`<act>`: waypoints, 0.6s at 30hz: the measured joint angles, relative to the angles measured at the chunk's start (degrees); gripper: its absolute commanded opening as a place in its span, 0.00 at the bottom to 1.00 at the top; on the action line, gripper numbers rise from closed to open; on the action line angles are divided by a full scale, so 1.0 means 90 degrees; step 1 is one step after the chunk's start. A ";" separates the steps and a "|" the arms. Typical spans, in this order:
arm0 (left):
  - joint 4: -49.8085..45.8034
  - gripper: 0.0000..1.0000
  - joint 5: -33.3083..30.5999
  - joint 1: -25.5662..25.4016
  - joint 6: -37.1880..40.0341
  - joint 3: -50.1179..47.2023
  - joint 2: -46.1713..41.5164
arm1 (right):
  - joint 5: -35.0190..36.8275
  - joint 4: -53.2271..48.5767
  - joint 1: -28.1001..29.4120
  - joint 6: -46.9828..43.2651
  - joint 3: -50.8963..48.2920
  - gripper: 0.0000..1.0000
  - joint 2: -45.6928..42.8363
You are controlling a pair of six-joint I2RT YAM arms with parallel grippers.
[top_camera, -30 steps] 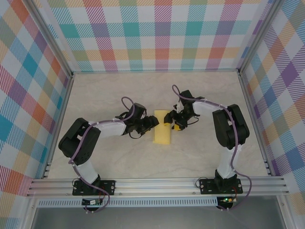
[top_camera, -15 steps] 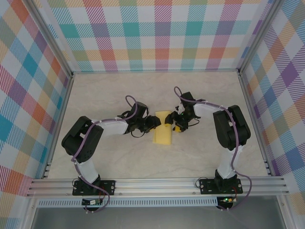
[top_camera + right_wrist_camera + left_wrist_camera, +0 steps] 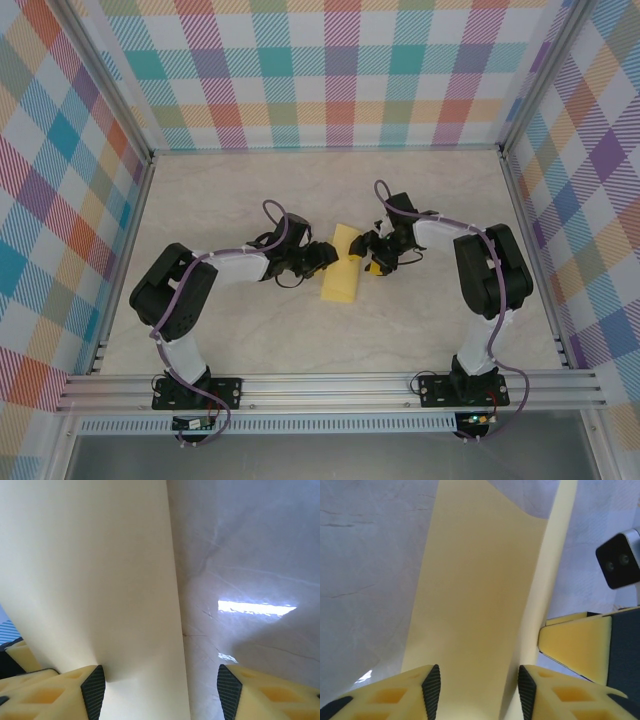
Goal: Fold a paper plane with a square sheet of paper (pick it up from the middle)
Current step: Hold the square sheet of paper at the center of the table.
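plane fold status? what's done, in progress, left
Done: the square sheet of paper lies on the table as a narrow oblong, apparently folded once down the middle. In hand: the left gripper straddles it, with one long side standing up; the right gripper is open at the opposite edge. Left: no pointed nose or wings yet, so most folds remain.

The square sheet of paper [image 3: 340, 272] has swung, its far end now tipped toward 1 o'clock. Your right gripper [image 3: 368, 254] drifted slightly toward 3 o'clock; your left gripper [image 3: 322, 257] narrowed its jaws.
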 measured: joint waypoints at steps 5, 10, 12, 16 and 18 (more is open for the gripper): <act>0.0189 0.28 0.0097 0.0000 -0.0075 -0.0002 0.0068 | -0.0017 0.0032 0.0000 0.0056 -0.0046 0.63 0.0000; 0.0209 0.10 0.0124 0.0000 -0.0073 -0.0002 0.0070 | -0.0017 0.0036 -0.0019 0.0056 -0.0061 0.64 -0.0015; 0.0202 0.09 0.0121 -0.0002 -0.0063 -0.0002 0.0070 | -0.0019 0.0036 -0.0036 0.0056 -0.0095 0.64 -0.0070; 0.0194 0.09 0.0114 -0.0002 -0.0061 -0.0002 0.0070 | -0.0092 0.0121 -0.0097 0.0061 -0.0318 0.64 -0.0347; 0.0185 0.09 0.0097 -0.0002 -0.0058 -0.0002 0.0070 | -0.0124 0.0143 -0.0151 0.0058 -0.0432 0.62 -0.0532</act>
